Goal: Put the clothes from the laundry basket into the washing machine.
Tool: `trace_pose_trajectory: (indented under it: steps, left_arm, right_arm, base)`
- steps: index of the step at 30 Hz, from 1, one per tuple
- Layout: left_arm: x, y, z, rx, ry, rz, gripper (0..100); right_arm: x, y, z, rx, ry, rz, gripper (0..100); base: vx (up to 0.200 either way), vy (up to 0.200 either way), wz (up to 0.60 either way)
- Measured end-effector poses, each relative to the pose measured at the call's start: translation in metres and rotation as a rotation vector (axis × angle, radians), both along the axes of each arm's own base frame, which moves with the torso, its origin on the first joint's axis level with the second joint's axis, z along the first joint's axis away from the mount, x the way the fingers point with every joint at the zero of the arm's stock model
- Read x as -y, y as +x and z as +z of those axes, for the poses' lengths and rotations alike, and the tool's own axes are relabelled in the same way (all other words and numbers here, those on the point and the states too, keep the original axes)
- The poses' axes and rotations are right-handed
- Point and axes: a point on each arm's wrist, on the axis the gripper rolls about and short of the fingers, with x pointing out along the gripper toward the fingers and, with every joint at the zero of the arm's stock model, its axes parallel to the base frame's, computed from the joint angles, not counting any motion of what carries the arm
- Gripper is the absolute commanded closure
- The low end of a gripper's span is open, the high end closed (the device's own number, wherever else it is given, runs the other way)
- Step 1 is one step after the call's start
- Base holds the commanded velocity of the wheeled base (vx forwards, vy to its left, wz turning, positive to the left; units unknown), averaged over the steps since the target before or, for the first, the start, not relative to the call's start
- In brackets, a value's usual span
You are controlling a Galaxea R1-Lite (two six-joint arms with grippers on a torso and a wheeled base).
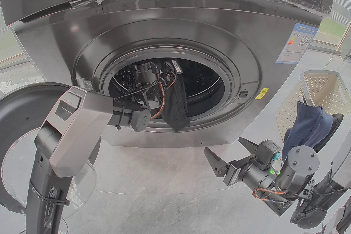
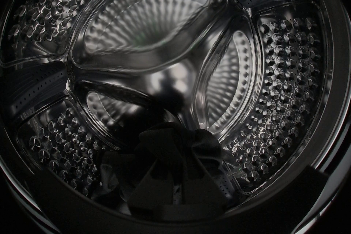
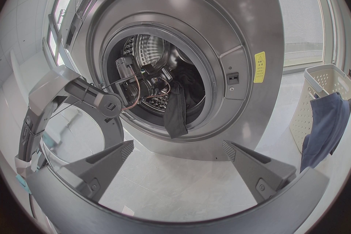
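Observation:
The washing machine stands with its round opening uncovered. My left arm goes through that opening, and my left gripper is deep in the steel drum with a dark garment bunched at its tip. A dark garment hangs out over the lower door rim beside the left wrist, and the same dark garment droops over the rim in the right wrist view. My right gripper is open and holds nothing, low above the floor in front of the machine. A blue garment drapes over the white laundry basket on the right.
The machine's round door is swung open at the left, next to my left arm. The basket with its blue garment stands by the window wall. Bare grey floor lies between the machine and my right gripper.

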Motion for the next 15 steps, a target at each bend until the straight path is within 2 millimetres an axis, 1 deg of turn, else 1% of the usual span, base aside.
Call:
trace_pose_trajectory:
  steps: [1,2,9,12,15]
  left_arm:
    - [0.0,0.001,-0.001,0.004,-0.003,0.002,100]
    - [0.001,0.002,-0.002,0.005,-0.003,0.003,0]
    - [0.002,0.002,-0.018,-0.031,0.018,0.001,0]
    - [0.003,-0.003,-0.025,-0.07,0.043,-0.006,0]
    - [0.002,-0.013,-0.036,-0.139,0.088,-0.028,0]
  right_arm:
    - [0.0,0.0,0.0,0.0,0.0,0.0,0]
    - [0.0,0.0,0.0,0.0,0.0,0.0,0]
    - [0.0,0.0,0.0,0.001,0.001,0.0,0]
    - [0.0,0.0,0.0,0.001,0.001,-0.001,0]
    - [0.0,0.0,0.0,0.001,0.001,-0.001,0]
  base:
    - [0.0,0.0,0.0]
    - [0.0,0.0,0.0]
    - [0.0,0.0,0.0]
    - [0.0,0.0,0.0]
    - [0.0,0.0,0.0]
